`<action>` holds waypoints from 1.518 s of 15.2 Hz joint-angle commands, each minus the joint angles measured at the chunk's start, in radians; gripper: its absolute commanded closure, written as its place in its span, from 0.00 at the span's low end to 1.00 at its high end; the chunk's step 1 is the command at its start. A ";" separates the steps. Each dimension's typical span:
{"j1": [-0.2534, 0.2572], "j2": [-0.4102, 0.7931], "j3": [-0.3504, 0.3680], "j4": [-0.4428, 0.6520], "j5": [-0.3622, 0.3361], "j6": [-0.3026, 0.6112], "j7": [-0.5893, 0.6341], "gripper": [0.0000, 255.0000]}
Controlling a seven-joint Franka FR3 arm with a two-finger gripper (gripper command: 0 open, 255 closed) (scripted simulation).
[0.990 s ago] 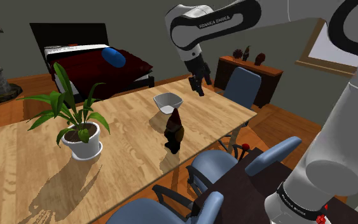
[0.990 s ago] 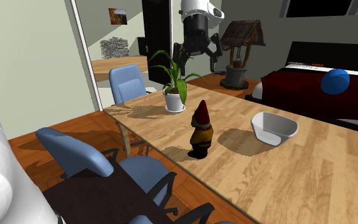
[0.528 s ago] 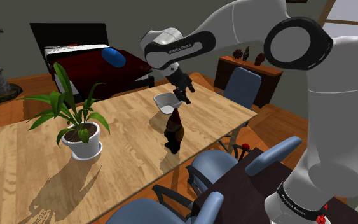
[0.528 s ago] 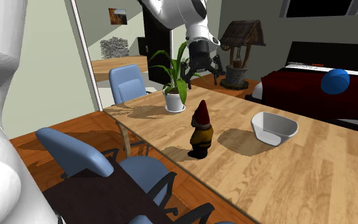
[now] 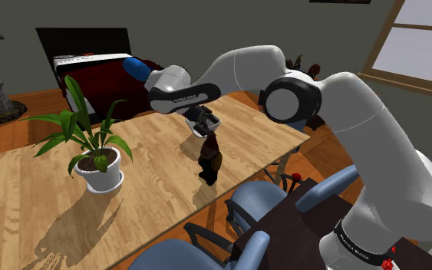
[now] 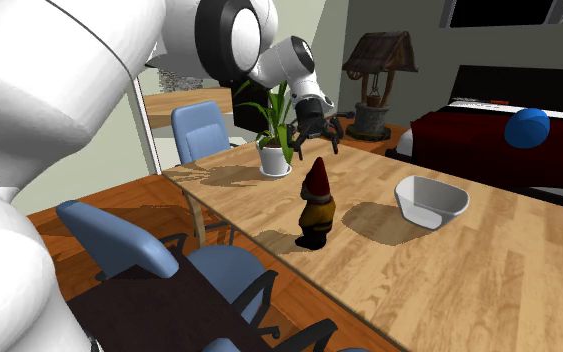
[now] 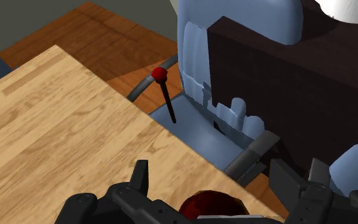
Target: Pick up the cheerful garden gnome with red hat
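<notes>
Red-hatted, yellow-coated gnome (image 6: 316,207); white bowl (image 6: 432,203)

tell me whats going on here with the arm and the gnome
A white Franka arm is going for the garden gnome, which stands upright near the edge of the wooden table. The black gripper hovers just above its red hat, fingers open, and nothing is held yet. A white bowl and a potted plant sit on the same table.
</notes>
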 commanded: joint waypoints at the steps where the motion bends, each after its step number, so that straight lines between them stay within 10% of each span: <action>1: 0.037 0.139 -0.015 0.161 -0.036 -0.054 -0.061 0.00; 10: 0.032 0.184 -0.014 0.143 -0.028 0.001 -0.027 0.00; 11: 0.033 0.186 -0.014 0.145 -0.028 0.001 -0.027 1.00; 23: 0.034 0.164 -0.014 0.146 -0.030 -0.019 -0.039 1.00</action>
